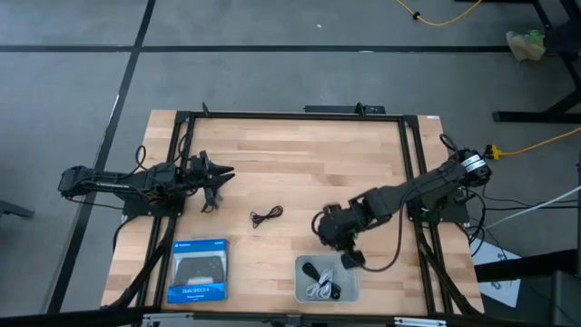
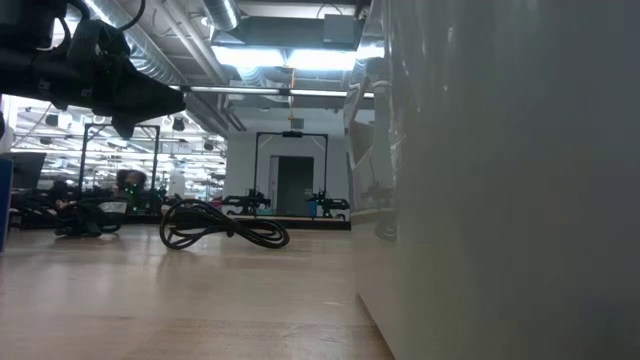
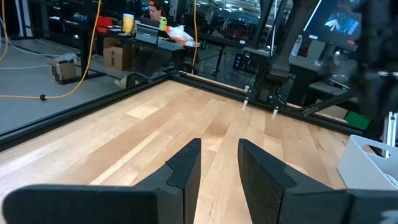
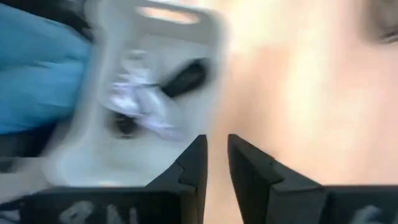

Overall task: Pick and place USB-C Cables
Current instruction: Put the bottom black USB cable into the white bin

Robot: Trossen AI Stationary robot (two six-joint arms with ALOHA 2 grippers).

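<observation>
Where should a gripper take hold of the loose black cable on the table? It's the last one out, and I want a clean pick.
Grip the black cable at its bunched coil, where the strands lie together, not the thin stray end. Come straight down from above: it lies flat on the bare wooden table with nothing beside it, so the fingers can likely straddle the bundle.

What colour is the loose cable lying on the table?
Black cable, clearest in the low view.

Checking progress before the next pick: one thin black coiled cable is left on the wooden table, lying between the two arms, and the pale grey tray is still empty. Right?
Not quite. The pale grey tray is not empty: the high view shows a black cable bundle and a whitish one in it. The thin black coiled cable does lie on the wooden table, between the arms.
</observation>
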